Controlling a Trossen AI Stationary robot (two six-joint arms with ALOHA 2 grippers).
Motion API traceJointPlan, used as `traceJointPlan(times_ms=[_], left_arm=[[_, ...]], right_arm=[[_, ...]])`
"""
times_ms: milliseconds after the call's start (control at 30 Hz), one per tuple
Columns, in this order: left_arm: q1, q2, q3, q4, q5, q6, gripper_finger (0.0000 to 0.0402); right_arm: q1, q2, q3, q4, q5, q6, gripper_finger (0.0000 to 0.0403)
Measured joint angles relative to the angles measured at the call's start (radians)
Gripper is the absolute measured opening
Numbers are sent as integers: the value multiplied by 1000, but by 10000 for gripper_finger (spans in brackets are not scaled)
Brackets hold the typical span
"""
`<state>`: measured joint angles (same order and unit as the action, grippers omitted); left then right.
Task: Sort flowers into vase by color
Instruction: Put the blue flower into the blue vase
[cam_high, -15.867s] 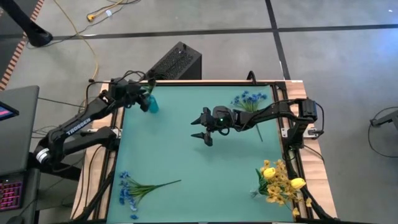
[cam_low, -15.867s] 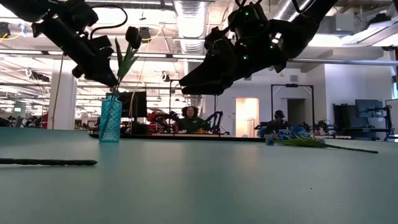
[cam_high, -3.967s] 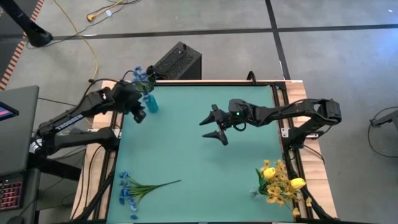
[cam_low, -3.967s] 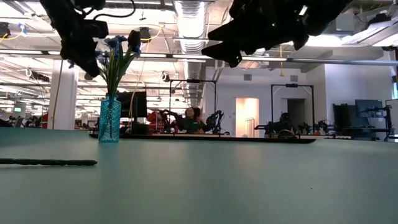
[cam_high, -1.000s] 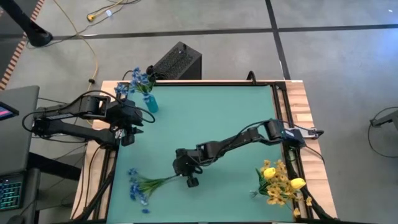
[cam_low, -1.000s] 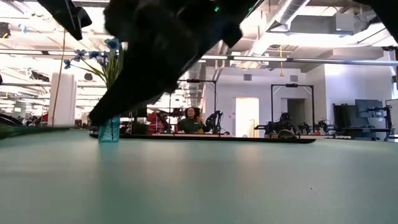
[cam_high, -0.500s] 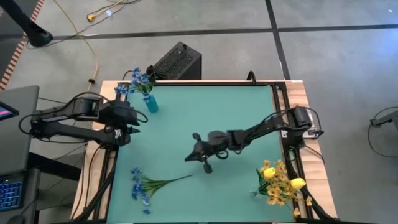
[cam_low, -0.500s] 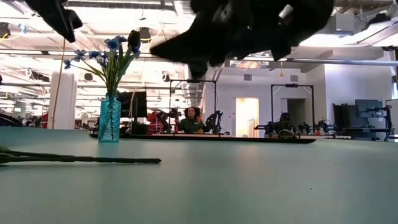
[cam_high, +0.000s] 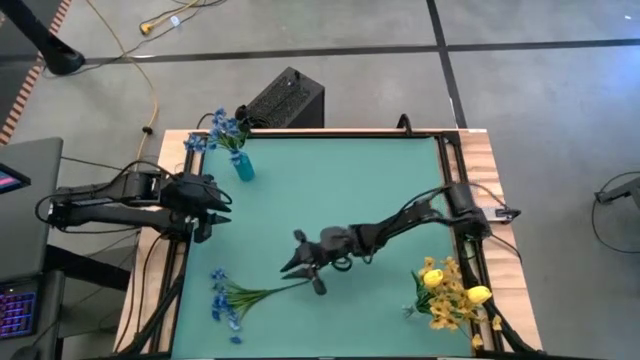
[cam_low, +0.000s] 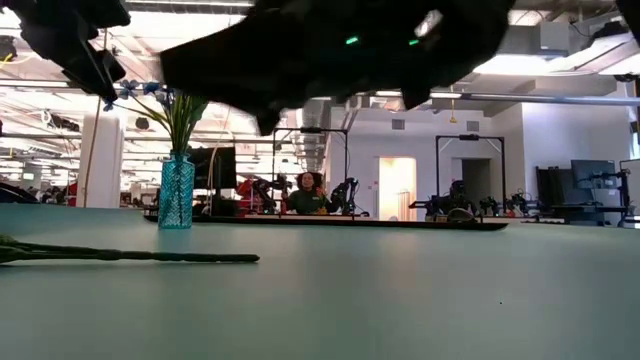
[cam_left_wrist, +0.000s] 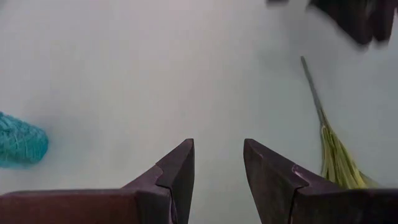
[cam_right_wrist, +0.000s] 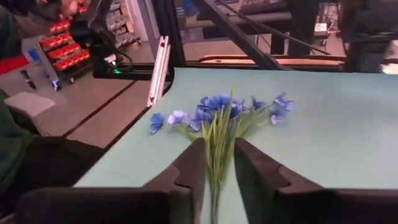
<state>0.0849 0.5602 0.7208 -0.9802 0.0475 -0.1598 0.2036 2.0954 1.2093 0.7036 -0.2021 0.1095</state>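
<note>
The right gripper (cam_high: 297, 267) hangs low over the middle of the teal bench (cam_high: 340, 190), its fingers (cam_right_wrist: 186, 167) spread with a gap between them and nothing held; in the right wrist view the green stems of the loose blue flower sprig (cam_high: 240, 298) run straight into that gap, the blossoms fanned out beyond the tips. From above, that sprig lies flat near the bench's front left corner, its stem end just beside the right gripper. One turquoise vase (cam_high: 243, 167) stands at the back left corner with one bunch of blue flowers (cam_high: 218, 129) in it. One heap of yellow flowers (cam_high: 447, 292) lies at the front right corner, well apart from both grippers. The left gripper (cam_high: 217, 208) waits at the left edge, between vase and loose sprig, its fingers (cam_left_wrist: 177, 175) parted and empty.
</note>
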Motion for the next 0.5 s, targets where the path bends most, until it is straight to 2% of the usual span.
traceJointPlan(times_ms=[133,333,500], left_arm=[[0,1,0,15,0,1,125],[0,1,0,13,13,2,125],[0,2,0,11,24,20,125]], right_arm=[[6,116,157,-129,2,-33,162],[4,265,392,-442,-1,-81,239],[17,325,498,-564,-8,-115,263]])
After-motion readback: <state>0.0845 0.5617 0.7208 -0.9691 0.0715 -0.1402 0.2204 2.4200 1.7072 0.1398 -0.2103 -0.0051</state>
